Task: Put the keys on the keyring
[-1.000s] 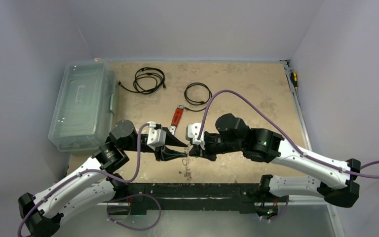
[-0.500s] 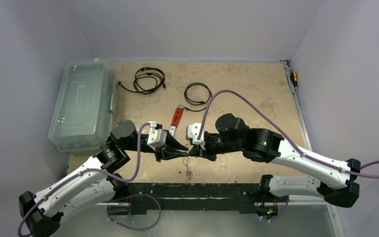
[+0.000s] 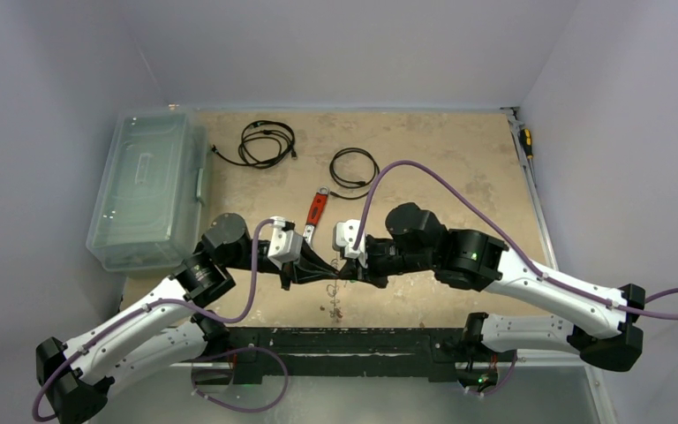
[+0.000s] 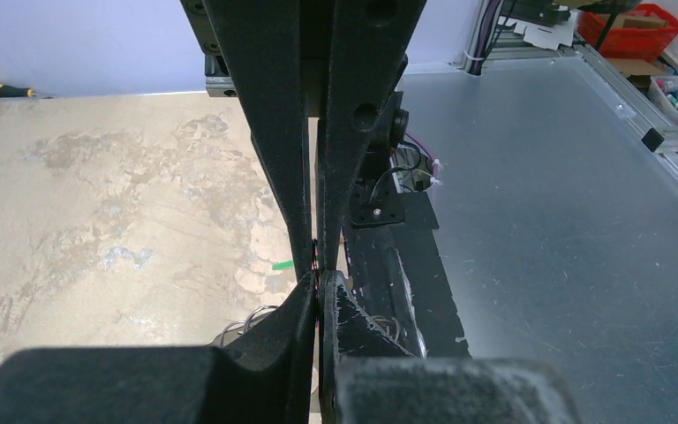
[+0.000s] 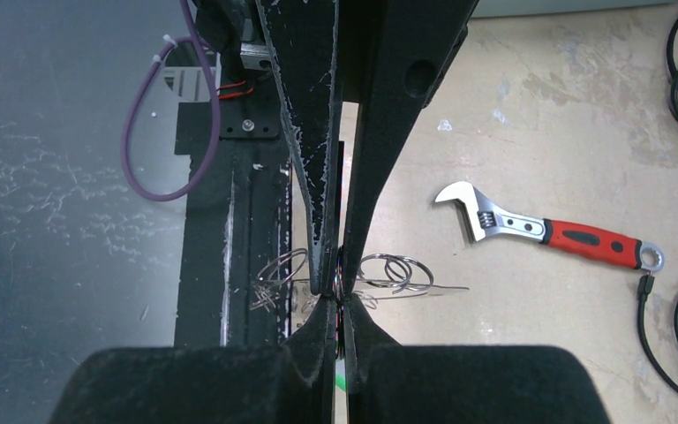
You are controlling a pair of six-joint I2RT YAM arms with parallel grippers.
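My right gripper point(image 5: 338, 290) and left gripper point(image 3: 327, 269) meet tip to tip above the table's point(image 3: 459, 159) near edge, both pinched fully shut, the right on the keyring point(image 5: 397, 256), the left seemingly on the same keyring point(image 4: 316, 256).

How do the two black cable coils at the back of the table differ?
The left cable is a bigger, looser coil with ends trailing out, near the clear box. The right cable is a smaller, tidier ring, just beyond the red-handled wrench. Both are black and lie flat.
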